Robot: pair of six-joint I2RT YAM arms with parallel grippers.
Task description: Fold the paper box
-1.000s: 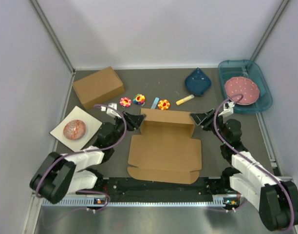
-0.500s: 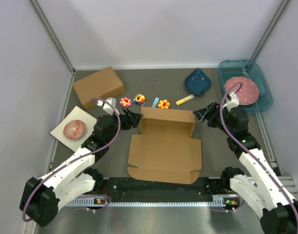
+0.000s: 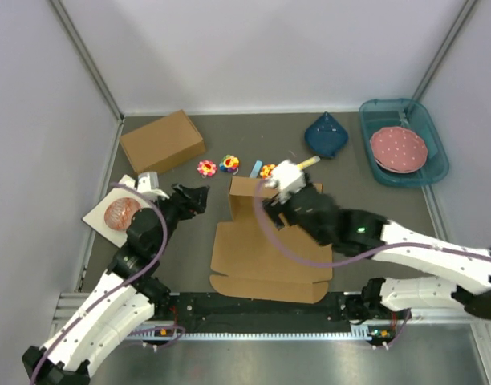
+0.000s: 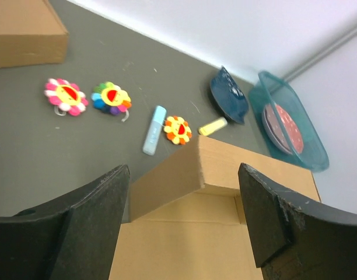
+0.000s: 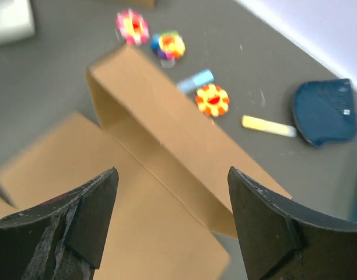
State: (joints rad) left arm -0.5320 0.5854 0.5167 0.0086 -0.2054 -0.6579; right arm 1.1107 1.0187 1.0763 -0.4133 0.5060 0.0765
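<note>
- Top view: the paper box point(image 3: 261, 258) lay in the middle of the table point(image 3: 350, 172), between the two arms. Its floor was flat, its far wall stood upright, and its lid was spread toward the arm bases.
- The left claw point(image 3: 199, 196) hung just left of that far wall, apart from it. The right claw point(image 3: 271, 215) reached across over the box's floor, and its spread could not be told from here.
- Behind the box lay three flower toys point(image 3: 229, 164), a brown carton point(image 3: 162, 141), a dark blue dish point(image 3: 326, 135) and a teal tray point(image 3: 436, 136).
- Left wrist view: the left claw point(image 4: 184, 175) was spread wide and held nothing. The box's point(image 4: 225, 163) far left corner showed between its fingers point(image 4: 97, 216).
- Right wrist view: the right claw point(image 5: 172, 175) was likewise spread and empty. It hung above the box's point(image 5: 167, 140) floor and faced the upright wall.
</note>
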